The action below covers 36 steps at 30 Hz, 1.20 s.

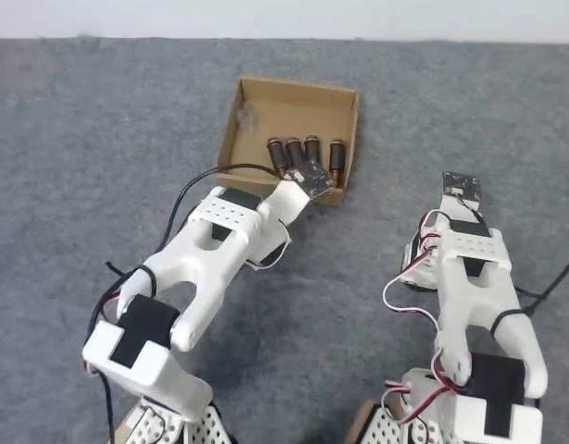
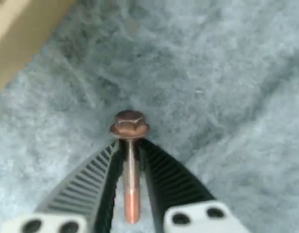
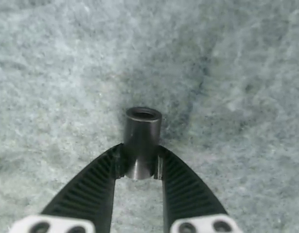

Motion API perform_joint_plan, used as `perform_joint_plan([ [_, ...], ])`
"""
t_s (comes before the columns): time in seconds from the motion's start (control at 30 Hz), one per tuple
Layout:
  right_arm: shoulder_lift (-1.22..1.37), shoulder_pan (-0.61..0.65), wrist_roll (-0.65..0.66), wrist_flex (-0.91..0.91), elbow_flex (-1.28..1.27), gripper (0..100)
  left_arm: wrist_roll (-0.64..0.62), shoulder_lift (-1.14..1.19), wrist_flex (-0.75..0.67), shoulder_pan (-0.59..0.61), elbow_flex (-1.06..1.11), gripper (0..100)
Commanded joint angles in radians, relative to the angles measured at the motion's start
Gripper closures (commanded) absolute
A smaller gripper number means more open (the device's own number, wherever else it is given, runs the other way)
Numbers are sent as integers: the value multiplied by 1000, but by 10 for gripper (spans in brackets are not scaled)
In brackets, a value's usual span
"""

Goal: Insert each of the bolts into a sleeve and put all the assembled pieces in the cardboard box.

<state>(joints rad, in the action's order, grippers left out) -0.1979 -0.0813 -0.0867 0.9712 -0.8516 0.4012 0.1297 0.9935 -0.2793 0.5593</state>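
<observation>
Left fingers [image 2: 86, 184] pinch a hex bolt [image 2: 131, 167], right fingers [image 3: 91, 187] clamp a dark sleeve [image 3: 142, 141], over grey carpet [image 1: 99, 139], cardboard box [image 1: 293, 88] holding four assembled pieces [image 1: 293, 153] beside the left pair.

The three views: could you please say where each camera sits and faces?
High view: fixed overhead, facing down at the grey carpeted table, brown cardboard box, white left arm and right arm.
Left wrist view: on that wrist, looking past the left gripper, shut on a coppery hex bolt.
Right wrist view: likewise, past the right gripper, shut on a dark cylindrical sleeve.
High and left wrist views share the box.
</observation>
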Motion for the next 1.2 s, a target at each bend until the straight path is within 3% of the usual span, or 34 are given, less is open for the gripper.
perform_joint_plan([
  [0.0, -5, -8, 15, -12, 55, 991, -153, -14, 12, 29, -48, 989],
  [0.3, -5, -8, 15, -12, 58, 991, -516, -109, 5, 172, -25, 989],
  [0.5, -5, -8, 15, -13, 58, 991, -707, -238, -164, 221, 131, 979],
  [0.7, -4, -12, 15, -10, 58, 991, -732, -244, -180, 224, 156, 885],
  [0.9, -4, -13, 15, -8, 58, 991, -727, -183, -175, 224, 113, 921],
  [1.17, -4, -15, 15, -8, 58, 991, -727, 9, -20, 226, -76, 924],
])
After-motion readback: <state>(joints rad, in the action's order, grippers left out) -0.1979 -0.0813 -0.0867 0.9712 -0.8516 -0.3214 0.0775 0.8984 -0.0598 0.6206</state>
